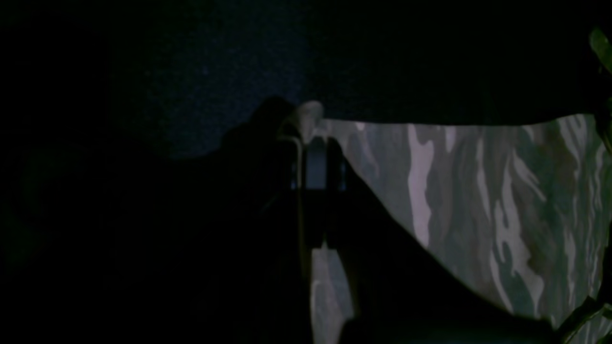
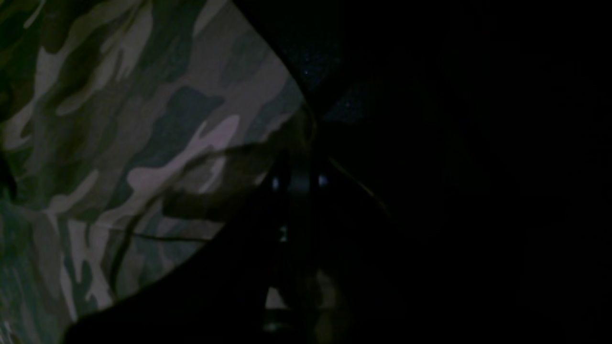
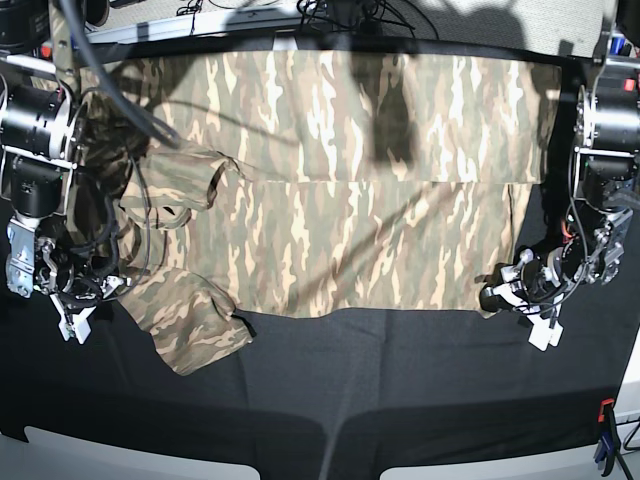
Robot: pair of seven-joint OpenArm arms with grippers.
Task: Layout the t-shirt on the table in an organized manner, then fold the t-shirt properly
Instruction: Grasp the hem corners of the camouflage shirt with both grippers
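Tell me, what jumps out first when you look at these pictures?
The big camouflage t-shirt catches the eye first, spread wide across the middle of the black table, with one sleeve sticking out at its lower left corner in the base view. Next come the two robot arms at either side: the left gripper pinches the shirt's lower right corner, and the right gripper sits shut at the edge by the sleeve.

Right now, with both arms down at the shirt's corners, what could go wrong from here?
1. The sleeve by the right gripper lies crumpled; pulling may drag it under.
2. The left gripper pinches only the t-shirt's hem corner, so it may slip out.
3. Cables lie across the cloth and could snag.
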